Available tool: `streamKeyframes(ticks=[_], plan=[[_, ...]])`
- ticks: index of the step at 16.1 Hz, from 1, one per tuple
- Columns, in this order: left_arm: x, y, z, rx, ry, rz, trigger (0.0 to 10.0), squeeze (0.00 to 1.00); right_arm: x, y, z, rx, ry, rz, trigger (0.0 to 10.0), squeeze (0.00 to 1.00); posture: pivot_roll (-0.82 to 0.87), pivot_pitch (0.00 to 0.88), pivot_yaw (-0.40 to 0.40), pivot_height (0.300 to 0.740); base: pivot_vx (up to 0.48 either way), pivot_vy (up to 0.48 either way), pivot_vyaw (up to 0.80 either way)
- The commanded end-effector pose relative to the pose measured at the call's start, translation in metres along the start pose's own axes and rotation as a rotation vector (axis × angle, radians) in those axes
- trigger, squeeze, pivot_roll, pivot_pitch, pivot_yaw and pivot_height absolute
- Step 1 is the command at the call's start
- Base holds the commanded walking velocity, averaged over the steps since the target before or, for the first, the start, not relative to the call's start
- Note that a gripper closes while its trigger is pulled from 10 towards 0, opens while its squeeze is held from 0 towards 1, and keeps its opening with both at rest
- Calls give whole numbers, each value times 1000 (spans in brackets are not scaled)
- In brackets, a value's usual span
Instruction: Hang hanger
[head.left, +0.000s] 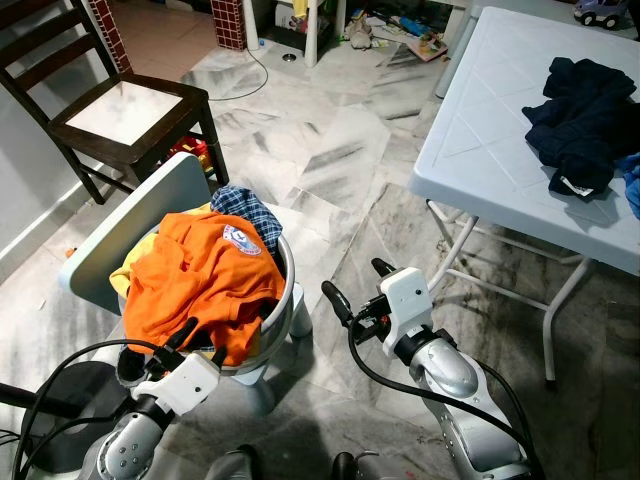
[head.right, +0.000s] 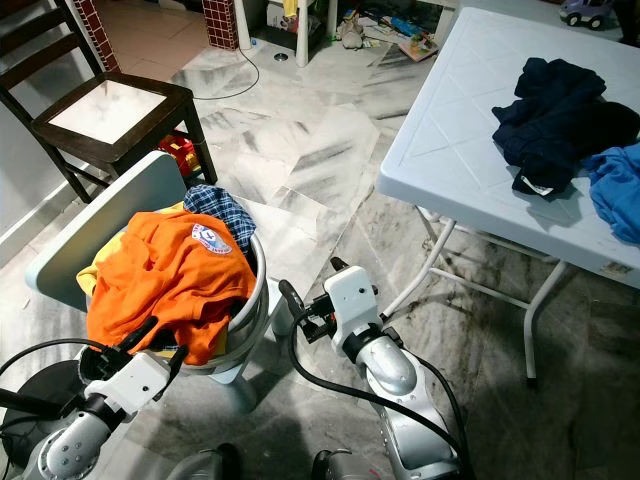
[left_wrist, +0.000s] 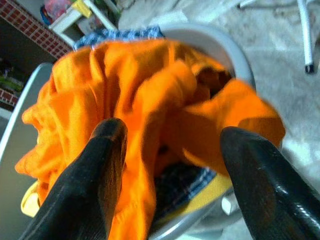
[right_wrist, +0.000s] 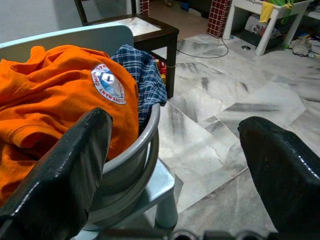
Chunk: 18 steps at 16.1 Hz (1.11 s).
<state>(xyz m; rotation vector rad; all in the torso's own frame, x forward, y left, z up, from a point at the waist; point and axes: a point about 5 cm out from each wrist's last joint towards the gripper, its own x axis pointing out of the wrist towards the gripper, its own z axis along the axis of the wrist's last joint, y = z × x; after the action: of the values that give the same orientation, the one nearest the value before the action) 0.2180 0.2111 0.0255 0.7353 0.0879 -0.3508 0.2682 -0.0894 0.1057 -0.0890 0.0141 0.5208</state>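
**Laundry basket and both grippers, marble floor**

- Basket (head.left: 290, 285): round, grey, on a pale stool-like stand, heaped with clothes. Stands on the marble floor (head.left: 330, 150) to the robot's front-left.
- Orange shirt (head.left: 195, 280): topmost garment, printed badge facing up, draped over the near rim. A blue checked garment (head.left: 245, 208) lies behind it; some yellow cloth shows below.
- Hanger: none can be made out in any view; its place cannot be told.
- Left gripper (head.left: 160, 350): at the basket's near edge, jaws spread, fingers (left_wrist: 95, 175) either side of the orange folds, pinching nothing.
- Right gripper (head.left: 352, 285): held above the floor just right of the basket, jaws spread wide, empty.
- Worktop (head.left: 480, 150): white folding table at right, carrying a dark navy garment (head.left: 580, 115) and a blue one at its edge.
- Dark wooden chair (head.left: 120, 110): behind the basket, pale seat.
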Motion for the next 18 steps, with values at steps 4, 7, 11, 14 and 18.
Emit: streamKeyframes(ticks=[4, 7, 11, 14, 18], plan=[[7, 8, -19, 23, 80, 2, 10000, 0, 1, 1, -4, 4, 25, 7, 10000, 0, -2, 189, -35, 740, 0, 0, 0], [13, 12, -22, 39, 82, -22, 4314, 0, 1, 1, -4, 4, 24, 6, 10000, 0, -10, 186, -29, 740, 0, 0, 0], [24, 13, -19, 64, 54, -59, 0, 0, 0, 0, -4, 6, 22, -9, 10000, 0, -20, 184, -21, 740, 0, 0, 0], [33, 22, -5, 102, -9, -47, 10000, 0, 1, 0, -5, 7, 22, -11, 10000, 0, -16, 182, -18, 740, 0, 0, 0], [39, 24, -2, 88, -5, -65, 1020, 0, 3, 1, -4, 9, 18, -9, 10000, 0, -15, 180, -17, 740, 0, 0, 0]])
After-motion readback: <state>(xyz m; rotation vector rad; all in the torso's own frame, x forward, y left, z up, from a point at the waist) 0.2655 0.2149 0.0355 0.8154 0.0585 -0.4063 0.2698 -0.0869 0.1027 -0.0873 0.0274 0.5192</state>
